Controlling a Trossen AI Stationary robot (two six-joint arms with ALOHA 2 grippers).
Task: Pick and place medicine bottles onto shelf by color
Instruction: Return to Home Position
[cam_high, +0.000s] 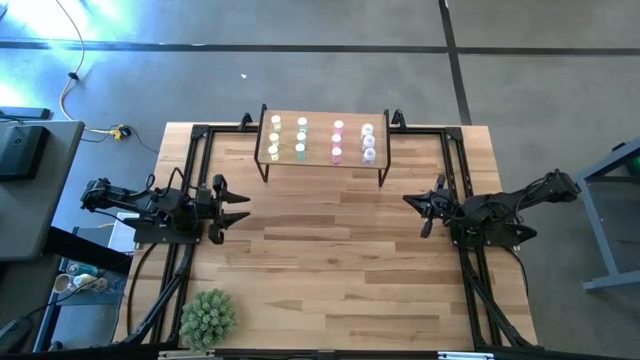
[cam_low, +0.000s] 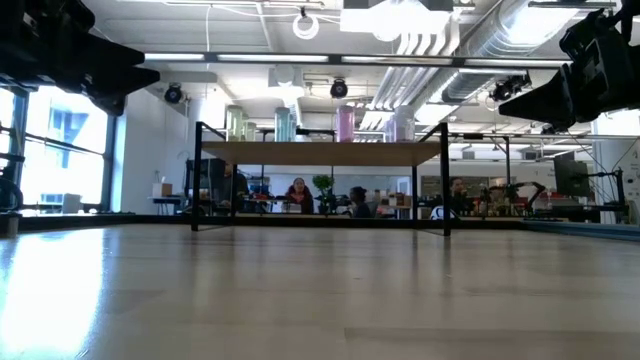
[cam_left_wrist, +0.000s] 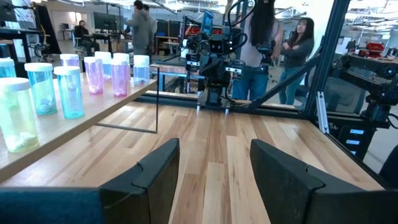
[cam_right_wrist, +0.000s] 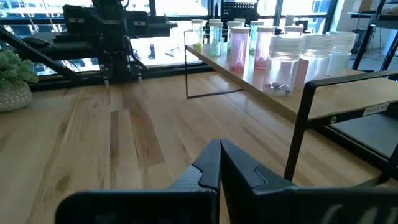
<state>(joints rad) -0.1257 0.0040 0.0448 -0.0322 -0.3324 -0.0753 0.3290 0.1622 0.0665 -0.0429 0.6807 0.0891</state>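
Note:
The shelf, a light-wood board on thin black legs, stands at the middle of the table's far edge. Several medicine bottles stand upright on it, grouped by colour: yellow, green, pink, white. They also show in the low view as medicine bottles on the shelf. My left gripper hovers open at the table's left side, with nothing between its fingers. My right gripper hovers shut at the table's right side, holding nothing.
A spiky green potted plant stands near the table's front left corner. Black frame rails run along both sides of the table. Bare planks lie between the two arms. People stand in the room beyond the table.

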